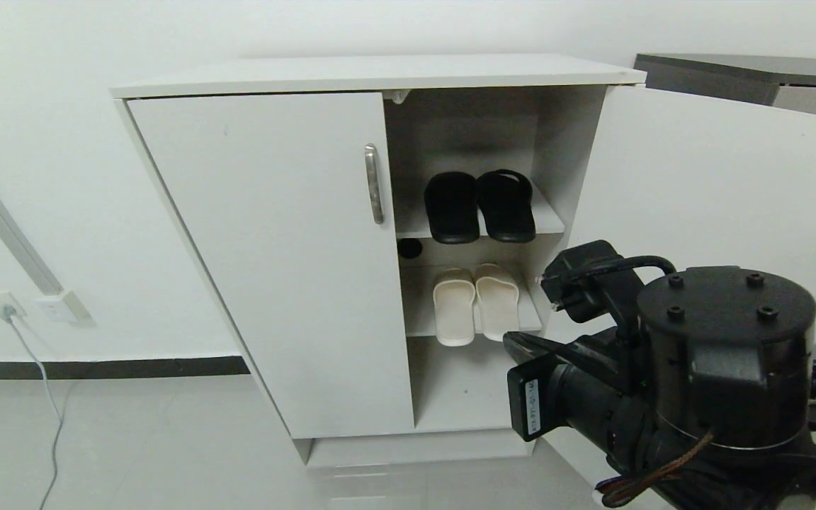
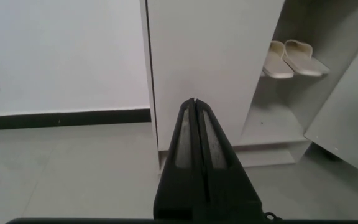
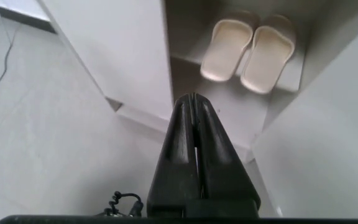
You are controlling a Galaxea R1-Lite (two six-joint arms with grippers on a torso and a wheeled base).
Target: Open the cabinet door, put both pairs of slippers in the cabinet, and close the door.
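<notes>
The white cabinet point(image 1: 372, 74) stands with its right door point(image 1: 720, 212) swung wide open and its left door point(image 1: 273, 262) closed. A pair of black slippers point(image 1: 479, 205) lies on the upper shelf. On the shelf below is a cream pair point(image 1: 475, 303), point(image 2: 294, 57), point(image 3: 250, 48). My right arm point(image 1: 663, 354) hangs low in front of the open half, beside the open door. The right gripper point(image 3: 194, 99) is shut and holds nothing, just outside and above the bottom compartment. My left gripper point(image 2: 194, 102) is shut and empty, facing the closed left door from a short distance.
A metal handle point(image 1: 374, 184) runs down the left door's inner edge. A wall socket with a hanging cable point(image 1: 8, 312) is at the far left. A grey cabinet top point(image 1: 748, 74) shows behind the open door. Bare tiled floor point(image 1: 132, 446) lies in front.
</notes>
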